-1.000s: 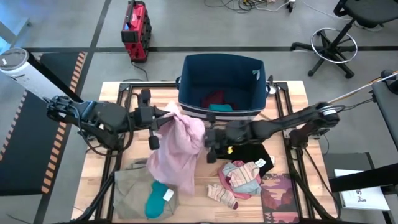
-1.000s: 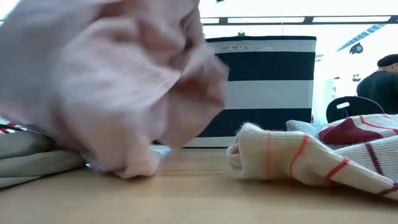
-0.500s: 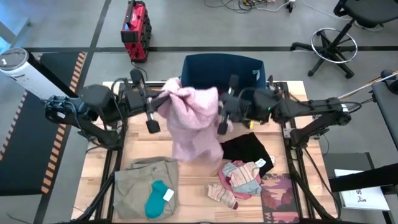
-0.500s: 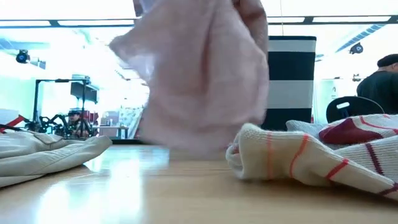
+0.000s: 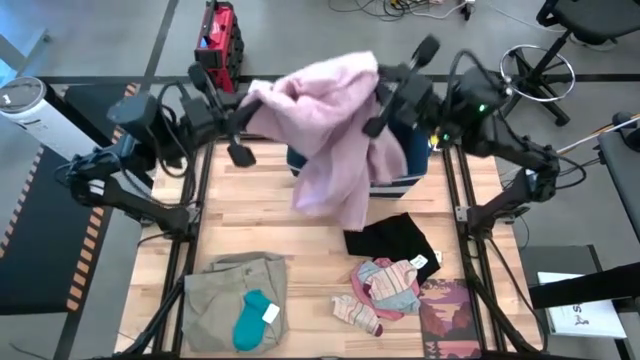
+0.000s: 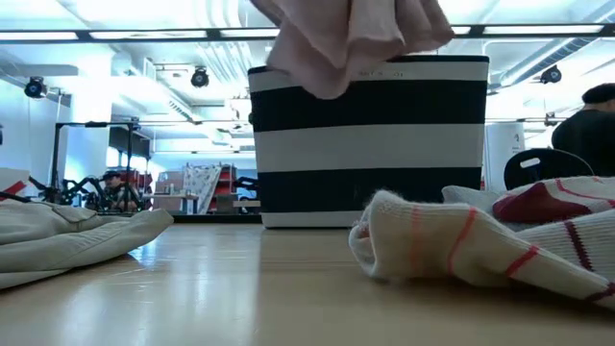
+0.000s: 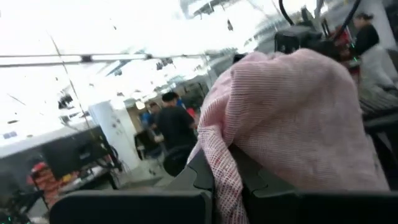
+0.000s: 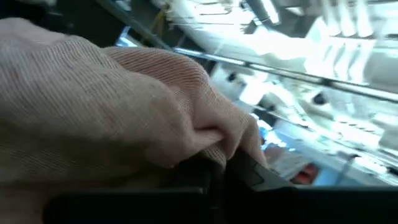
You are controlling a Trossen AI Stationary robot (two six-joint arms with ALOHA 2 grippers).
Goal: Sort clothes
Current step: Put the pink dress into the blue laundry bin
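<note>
The large pale pink garment [image 5: 335,130] hangs in the air over the navy striped bin [image 5: 405,175], held between both grippers. My left gripper [image 5: 256,96] is shut on its left end and my right gripper [image 5: 372,92] is shut on its right end. In the low view the pink garment's lower end [image 6: 351,38] hangs in front of the bin's upper part. The khaki trousers [image 5: 235,295] lie flat at the front left with a teal piece [image 5: 253,318] on them. A black piece [image 5: 392,240], a striped pile [image 5: 390,283] and a pinkish sock [image 5: 358,315] lie at the front right. My left gripper pinches a bunched fold of the pink garment [image 7: 217,165] between its two fingers, coming level from the table's left. The cloth is lifted clear and spreads away from the fingers. My right gripper pinches a bunched fold at the garment's other end [image 8: 208,140], coming from the table's right. The rest hangs slack below.
The dark red patterned booklet [image 5: 450,315] lies at the front right corner. A red case [image 5: 218,50] stands on the floor behind the table. An office chair base [image 5: 535,70] is at the far right. A person [image 6: 588,130] shows beyond the table in the low view.
Both grippers have risen and gone toward the table's far edge, carrying the pink garment. It has been lifted clear off the table and the trousers, and now hangs over the bin. The teal piece on the trousers is uncovered.
</note>
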